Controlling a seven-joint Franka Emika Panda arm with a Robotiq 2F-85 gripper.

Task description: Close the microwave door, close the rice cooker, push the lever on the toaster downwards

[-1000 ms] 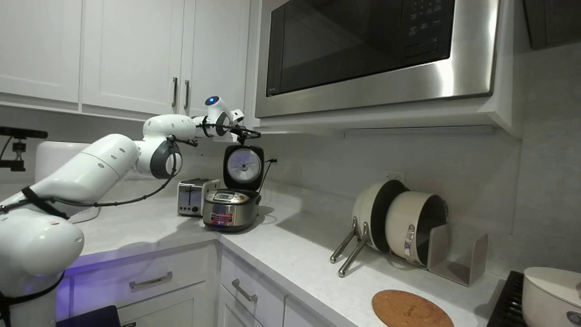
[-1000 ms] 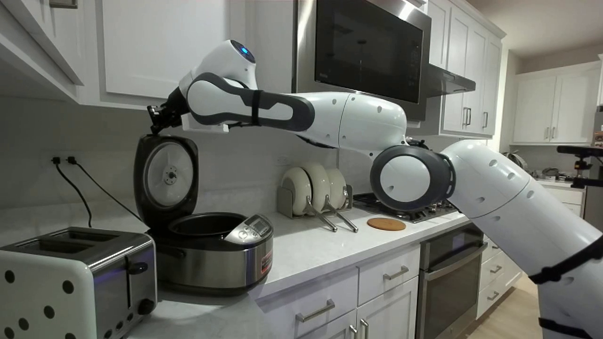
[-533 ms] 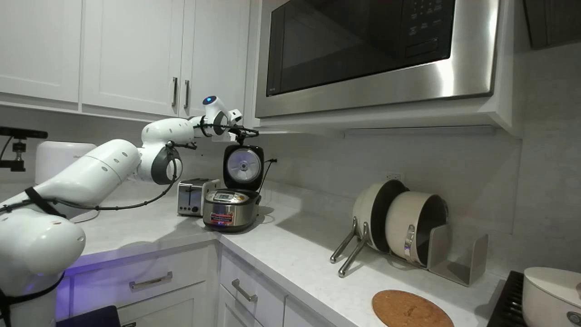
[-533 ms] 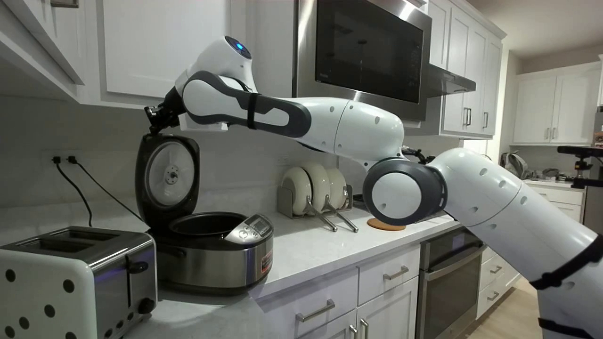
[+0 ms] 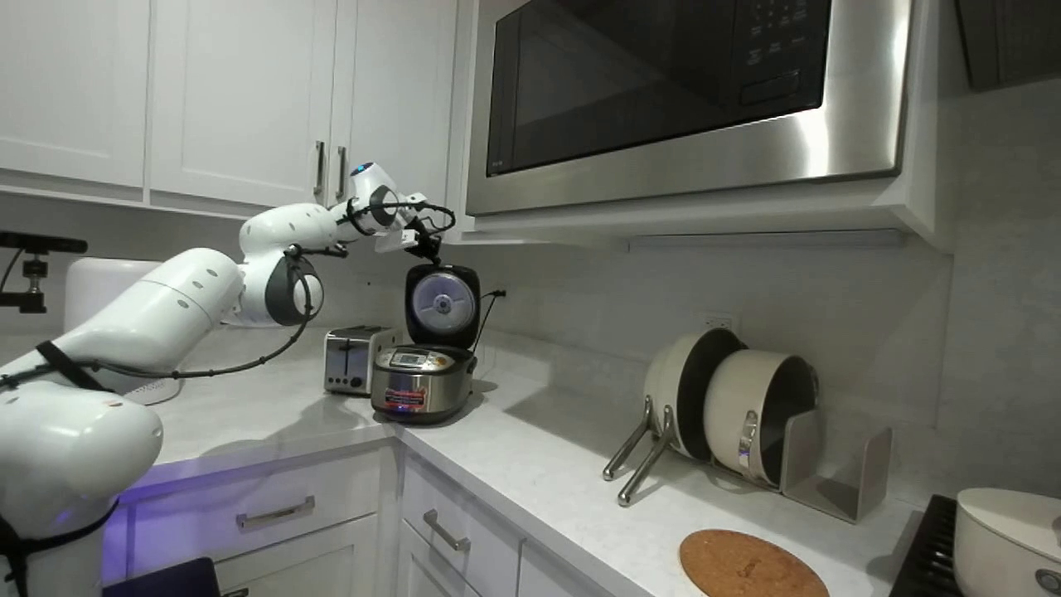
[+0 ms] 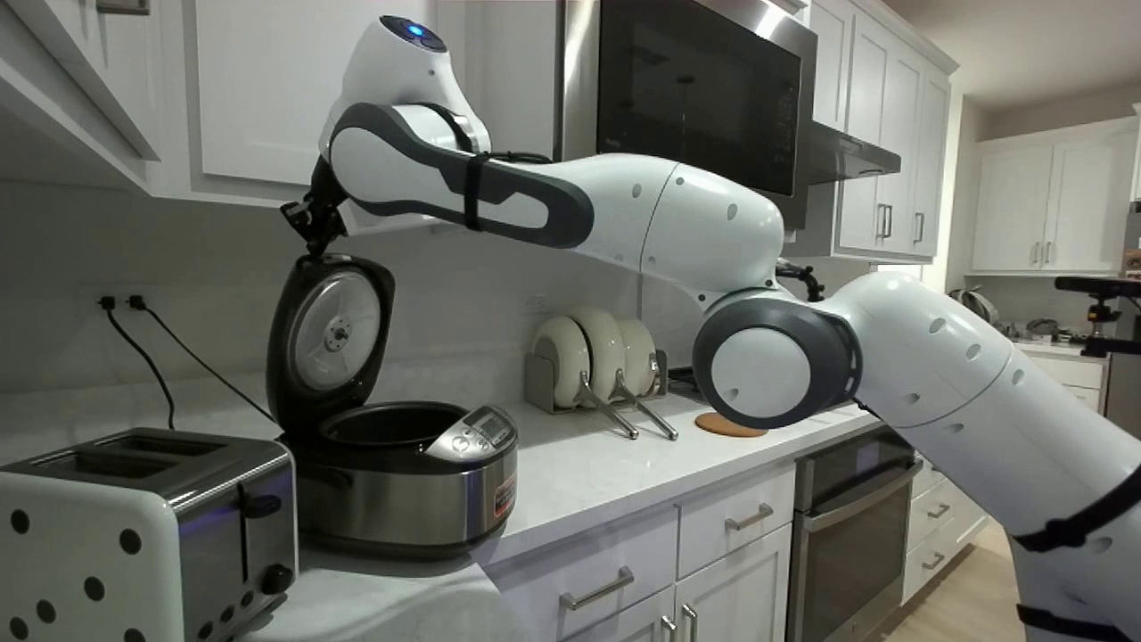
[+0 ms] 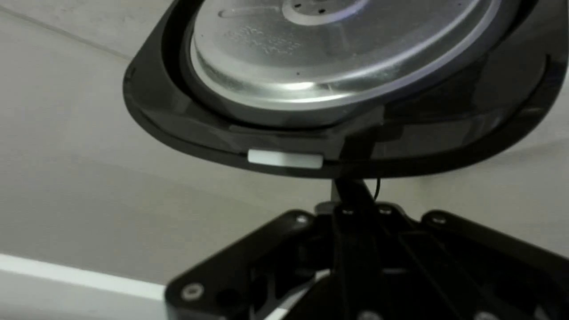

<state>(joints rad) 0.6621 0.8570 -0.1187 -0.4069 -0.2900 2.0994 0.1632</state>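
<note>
The rice cooker has its lid raised nearly upright, tilted slightly toward the pot. My gripper is shut with nothing held, pointing down at the lid's top edge. In the wrist view the fingertips reach behind the rim of the lid, and contact itself is hidden. The toaster stands beside the cooker, its lever near the top of the slot. Above the counter the microwave door sits flush in its steel frame in both exterior views.
Upper cabinets hang close over the wrist. Two cords run from the wall outlet behind the cooker. Farther along the counter are a rack of pans, a cork mat and a white pot on the stove.
My wrist has risen and pitched, so the gripper points more steeply down. The lid has swung slightly forward over the pot. The gripper has stayed shut.
</note>
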